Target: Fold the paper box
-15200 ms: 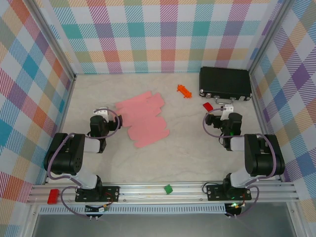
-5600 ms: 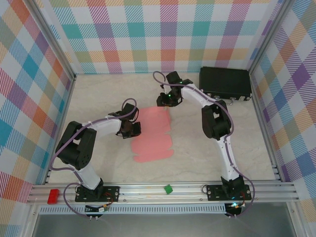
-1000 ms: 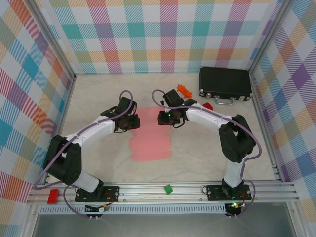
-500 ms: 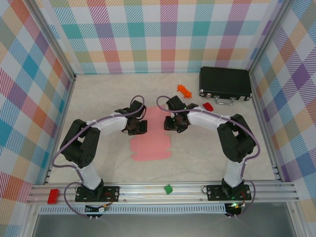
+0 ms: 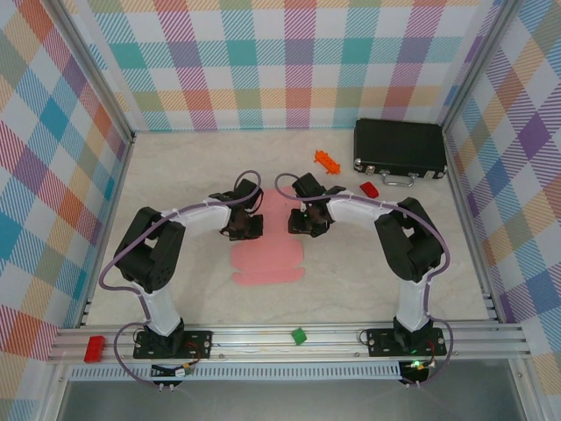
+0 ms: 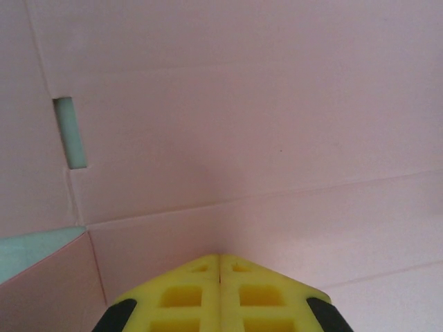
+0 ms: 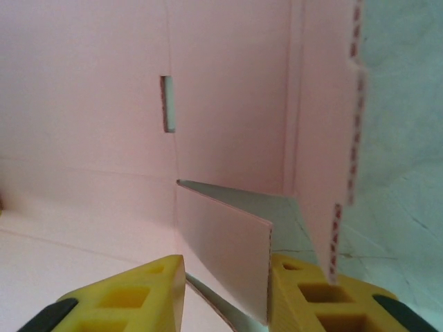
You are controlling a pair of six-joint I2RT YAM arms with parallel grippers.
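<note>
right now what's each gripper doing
left gripper: closed, empty, over the paper box
right gripper: open, straddling a raised flap of the box

The paper box (image 5: 267,254) is thin pink card, matt and smooth, with faint scored creases. The left claw (image 6: 219,257) and right claw (image 7: 226,261) have dull yellow moulded plastic fingers. The table (image 5: 175,167) looks pale, mottled and matt. The black case (image 5: 399,145) has a slight sheen.
</note>
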